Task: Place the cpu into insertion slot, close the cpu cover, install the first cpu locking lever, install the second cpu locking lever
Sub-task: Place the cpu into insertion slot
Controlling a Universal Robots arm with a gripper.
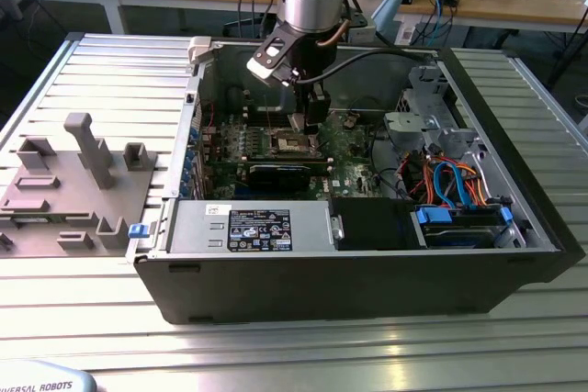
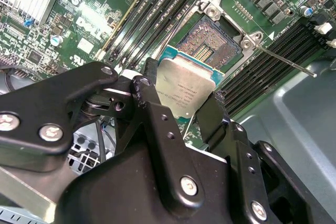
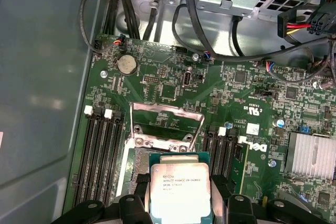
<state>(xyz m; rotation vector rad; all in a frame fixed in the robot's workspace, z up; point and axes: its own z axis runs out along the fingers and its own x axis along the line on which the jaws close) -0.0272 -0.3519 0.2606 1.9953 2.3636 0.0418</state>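
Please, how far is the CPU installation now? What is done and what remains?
Done: the cpu is picked up. In hand: the gripper grips the cpu by two edges above the insertion slot, whose contacts lie bare. Left: the cpu is not seated, the cpu cover stands raised, and one locking lever sticks out free.

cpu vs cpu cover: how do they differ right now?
The cpu is a solid silver-topped square; the cpu cover is an open frame. The cpu is clamped in the gripper by the insertion slot; the cpu cover stands swung up. Both are silvery metal.
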